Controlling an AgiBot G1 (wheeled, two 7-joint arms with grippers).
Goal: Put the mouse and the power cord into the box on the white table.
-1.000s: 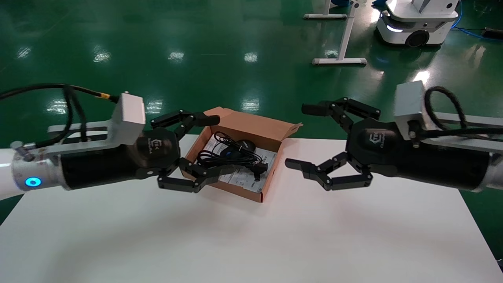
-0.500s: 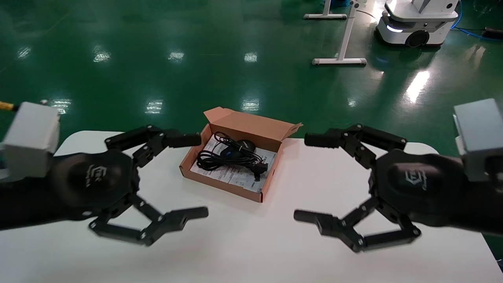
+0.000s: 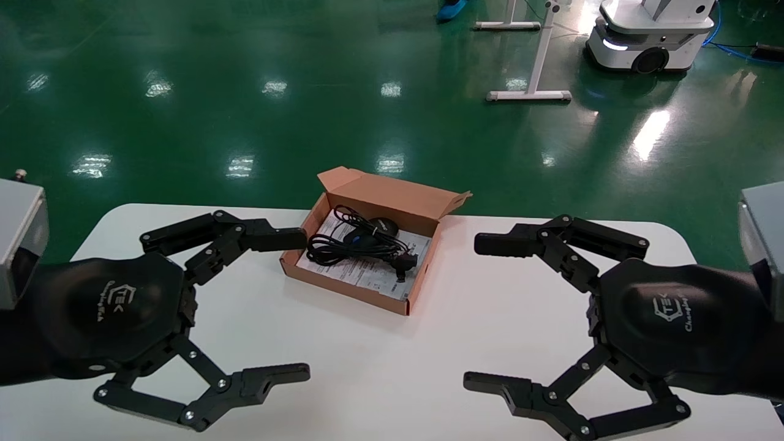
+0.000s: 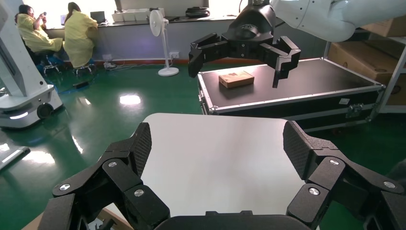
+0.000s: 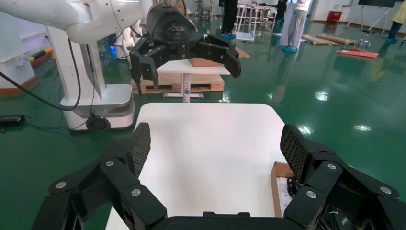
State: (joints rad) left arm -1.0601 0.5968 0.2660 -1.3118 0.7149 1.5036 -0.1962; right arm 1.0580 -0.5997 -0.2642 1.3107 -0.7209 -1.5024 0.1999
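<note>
The brown cardboard box [image 3: 346,289] lies open at the far middle of the white table [image 3: 392,367], its flap lid raised at the back. Inside, on the printed sheet, lie the coiled power cord [image 3: 352,246] with its plug [image 3: 405,263], and the black mouse [image 3: 384,226] behind it. My left gripper [image 3: 301,304] is open and empty over the table near-left of the box. My right gripper [image 3: 474,312] is open and empty near-right of it. In the right wrist view, one corner of the box [image 5: 276,188] shows beside a finger of my right gripper [image 5: 215,141]. My left gripper [image 4: 216,143] shows only bare table between its fingers.
Green floor surrounds the table. A white mobile robot base [image 3: 649,37] and a white stand's legs [image 3: 530,94] are far behind at the right. In the left wrist view a black flight case [image 4: 292,91] stands past the table's end.
Both arms have drawn back from beside the box toward the table's near side and now sit lower in the view. Both grippers stayed open; the box's contents have not moved.
</note>
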